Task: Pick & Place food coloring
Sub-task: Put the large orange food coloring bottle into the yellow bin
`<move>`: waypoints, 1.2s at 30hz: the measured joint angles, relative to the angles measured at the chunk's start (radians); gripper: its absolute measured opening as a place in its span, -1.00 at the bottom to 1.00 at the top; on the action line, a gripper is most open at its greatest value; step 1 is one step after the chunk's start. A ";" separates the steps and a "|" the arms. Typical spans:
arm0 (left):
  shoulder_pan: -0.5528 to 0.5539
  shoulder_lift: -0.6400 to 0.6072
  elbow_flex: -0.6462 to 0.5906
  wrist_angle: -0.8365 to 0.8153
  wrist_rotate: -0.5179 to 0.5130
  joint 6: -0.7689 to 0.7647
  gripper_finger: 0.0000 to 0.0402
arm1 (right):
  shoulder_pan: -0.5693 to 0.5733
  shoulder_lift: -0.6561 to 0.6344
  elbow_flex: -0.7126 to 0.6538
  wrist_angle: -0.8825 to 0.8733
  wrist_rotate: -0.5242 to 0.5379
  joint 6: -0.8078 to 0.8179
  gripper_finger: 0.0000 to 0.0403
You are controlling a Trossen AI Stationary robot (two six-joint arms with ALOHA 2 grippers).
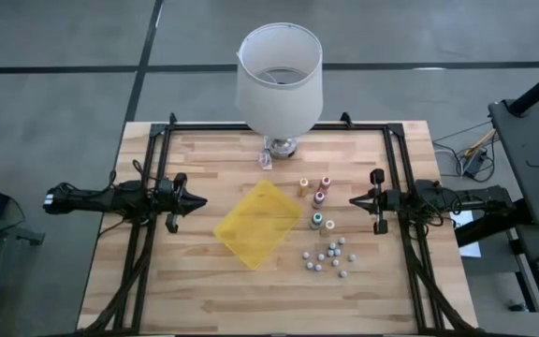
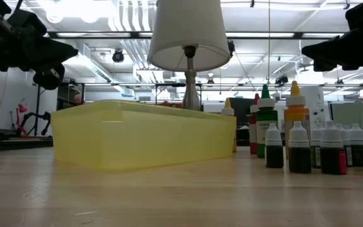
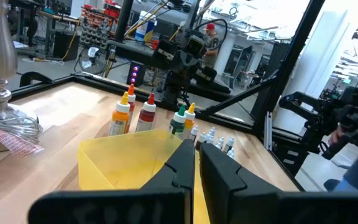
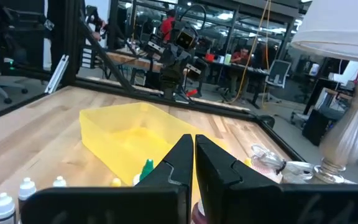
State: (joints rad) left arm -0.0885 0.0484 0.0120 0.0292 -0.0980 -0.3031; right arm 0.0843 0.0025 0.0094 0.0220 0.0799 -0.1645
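Note:
Several food coloring bottles with coloured caps stand upright on the wooden table, just right of a yellow tray. A cluster of smaller white-capped bottles stands nearer the front; the low view shows them with dark contents. My left gripper hovers level at the table's left side, shut, pointing at the tray, which it does not touch. My right gripper hovers level at the right side, shut, pointing at the bottles from a short way off. Neither holds anything.
A lamp with a white shade stands at the table's far edge, its coiled clear cord with a tag at its base. Black frame rails run along the table's sides. Bare wood lies in front of the tray.

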 joint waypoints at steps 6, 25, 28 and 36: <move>0.000 0.000 0.000 0.000 0.000 0.000 -1.00 | 0.000 0.000 0.000 0.029 0.000 0.085 -0.96; 0.000 0.000 0.000 0.155 -0.002 -0.353 -1.00 | 0.001 0.000 0.000 0.422 0.001 0.372 -0.96; 0.000 0.000 0.000 0.246 -0.002 -0.373 -1.00 | 0.001 0.000 0.000 0.448 0.006 0.440 -0.96; 0.000 0.000 0.000 0.451 -0.020 -0.380 -1.00 | 0.000 0.000 0.000 0.493 0.103 0.640 -0.96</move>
State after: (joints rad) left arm -0.0887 0.0483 0.0125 0.4797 -0.1177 -0.6834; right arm 0.0845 0.0029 0.0093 0.5152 0.1828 0.4751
